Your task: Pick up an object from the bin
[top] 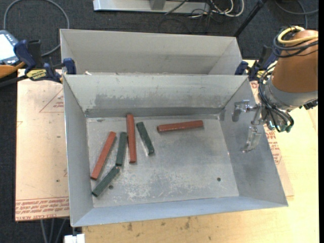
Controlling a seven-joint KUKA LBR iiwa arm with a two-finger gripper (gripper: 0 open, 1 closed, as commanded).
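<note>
**A:** What lies nearest the gripper?

**B:** A red bar [180, 127], long, thin and flat-sided. It lies alone on the floor of the bin [152, 189], near the back wall and almost crosswise, with its right end a touch nearer that wall.

**A:** And the others?

**B:** Five more lie to its left, well apart from the gripper. A red stick [131, 138] points front to back. A green stick [145, 138] lies just right of it, tilted, and a darker green stick [121, 149] just left of it. Beyond those is a slanted red stick [103, 155]. A corner green stick [106, 181] lies at the front left, its upper end close to the darker green stick's lower end.

**A:** And the gripper?

**B:** The gripper [244, 127] hangs over the bin's sloping right wall, to the right of the red bar and clear of it. Its two metal fingers [237, 110] stand apart with nothing between them, and they touch none of the bars. I cannot tell whether a fingertip touches the wall.
</note>
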